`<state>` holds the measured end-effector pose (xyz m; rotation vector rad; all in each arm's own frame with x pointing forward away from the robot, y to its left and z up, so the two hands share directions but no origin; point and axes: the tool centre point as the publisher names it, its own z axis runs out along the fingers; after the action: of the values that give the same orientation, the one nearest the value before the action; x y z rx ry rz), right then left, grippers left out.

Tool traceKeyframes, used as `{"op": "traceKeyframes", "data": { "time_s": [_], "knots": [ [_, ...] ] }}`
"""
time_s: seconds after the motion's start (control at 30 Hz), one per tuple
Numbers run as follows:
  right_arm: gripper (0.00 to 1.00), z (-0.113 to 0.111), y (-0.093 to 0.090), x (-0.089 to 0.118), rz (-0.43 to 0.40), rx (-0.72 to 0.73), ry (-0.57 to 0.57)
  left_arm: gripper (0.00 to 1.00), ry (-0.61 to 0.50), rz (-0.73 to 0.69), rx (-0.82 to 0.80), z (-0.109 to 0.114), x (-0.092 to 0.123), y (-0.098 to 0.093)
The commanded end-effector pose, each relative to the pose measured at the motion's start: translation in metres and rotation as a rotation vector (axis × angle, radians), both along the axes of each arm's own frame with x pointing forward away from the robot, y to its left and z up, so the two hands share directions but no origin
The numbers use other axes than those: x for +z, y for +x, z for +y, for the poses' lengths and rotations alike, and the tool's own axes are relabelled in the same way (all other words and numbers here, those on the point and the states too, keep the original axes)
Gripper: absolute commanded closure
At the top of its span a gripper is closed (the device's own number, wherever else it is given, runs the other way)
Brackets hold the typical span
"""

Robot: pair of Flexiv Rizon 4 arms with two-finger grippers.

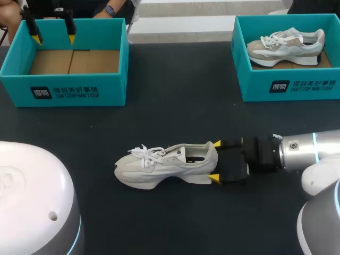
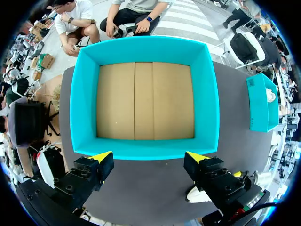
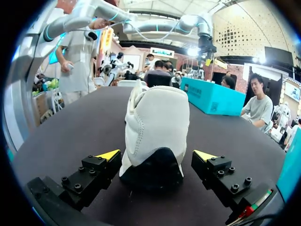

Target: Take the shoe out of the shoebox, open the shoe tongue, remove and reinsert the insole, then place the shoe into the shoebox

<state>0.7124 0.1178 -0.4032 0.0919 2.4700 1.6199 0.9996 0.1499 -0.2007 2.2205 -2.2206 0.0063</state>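
Observation:
A white sneaker (image 1: 164,166) lies on its sole on the dark table, toe to the left, heel to the right. My right gripper (image 1: 216,161) is open at the heel, one yellow tip on each side, with small gaps to the shoe (image 3: 155,136) in the right wrist view. The empty teal shoebox (image 1: 69,61) stands at the far left with a cardboard floor. My left gripper (image 1: 53,32) hangs open above that box's near side, looking straight down into the box (image 2: 146,94) in the left wrist view.
A second teal shoebox (image 1: 289,85) at the far right holds another pale sneaker (image 1: 287,45). White arm housings (image 1: 32,202) fill the near left and right corners. Bare dark tabletop (image 1: 175,106) lies between the boxes and the shoe.

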Motion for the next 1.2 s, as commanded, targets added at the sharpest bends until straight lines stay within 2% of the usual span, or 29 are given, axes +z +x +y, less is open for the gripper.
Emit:
{"op": "traceKeyframes", "data": {
  "time_s": [0.03, 0.53, 0.57, 0.6, 0.63, 1.2],
  "knots": [
    [0.0, 0.012, 0.006, -0.008, 0.001, 0.011, 0.011, 0.0, 0.001, 0.001, 0.0, 0.0, 0.0, 0.0],
    [0.0, 0.033, 0.01, -0.02, 0.035, 0.076, 0.039, 0.0, 0.001, 0.001, 0.0, 0.0, 0.0, 0.0],
    [0.51, 0.034, 0.01, -0.021, 0.037, 0.078, 0.039, 0.0, 0.001, 0.001, 0.0, 0.0, 0.0, 0.0],
    [0.73, 0.035, 0.01, -0.021, 0.038, 0.079, 0.038, 0.0, 0.001, 0.001, 0.0, 0.0, 0.0, 0.0],
    [1.0, 0.035, 0.009, -0.022, 0.043, 0.086, 0.042, 0.0, 0.001, 0.001, 0.0, 0.0, 0.0, 0.0],
    [1.0, 0.036, 0.009, -0.023, 0.048, 0.091, 0.036, 0.0, 0.001, 0.001, 0.0, 0.0, 0.0, 0.0]
  ]
}}
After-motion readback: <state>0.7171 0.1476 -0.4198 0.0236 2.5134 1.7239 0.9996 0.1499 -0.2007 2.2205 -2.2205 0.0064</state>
